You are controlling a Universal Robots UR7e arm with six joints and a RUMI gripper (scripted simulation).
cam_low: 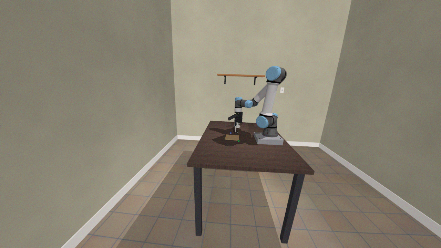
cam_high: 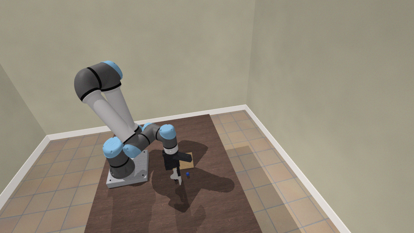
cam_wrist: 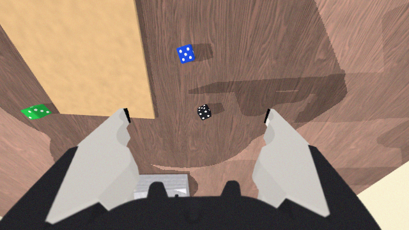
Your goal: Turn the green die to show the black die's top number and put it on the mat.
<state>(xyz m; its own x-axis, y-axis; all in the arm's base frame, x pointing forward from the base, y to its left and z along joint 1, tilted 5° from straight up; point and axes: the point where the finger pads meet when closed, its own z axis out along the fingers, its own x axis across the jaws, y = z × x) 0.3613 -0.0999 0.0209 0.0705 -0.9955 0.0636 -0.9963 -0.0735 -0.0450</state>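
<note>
The open, empty gripper (cam_high: 177,182) (cam_low: 236,130) (cam_wrist: 197,115) points down over the black die (cam_high: 175,180) (cam_low: 237,132) (cam_wrist: 204,112), which appears between its widely spaced fingertips in the wrist view. Two of that die's faces show several pips; I cannot tell its top number surely. The green die (cam_low: 238,141) (cam_wrist: 36,111) lies off the tan mat (cam_high: 186,165) (cam_low: 232,137) (cam_wrist: 96,57), beside its corner. One of its faces shows three pips; its top number is unclear. It is hidden in the top view. The blue die (cam_high: 187,174) (cam_low: 230,132) (cam_wrist: 185,53) shows five on top.
The dice and mat are on the dark wooden table (cam_high: 138,208) (cam_low: 246,157). The arm's grey base plate (cam_high: 141,171) (cam_low: 269,141) (cam_wrist: 163,179) stands on the table beside the work area. The arm's shadow falls across the dice and mat.
</note>
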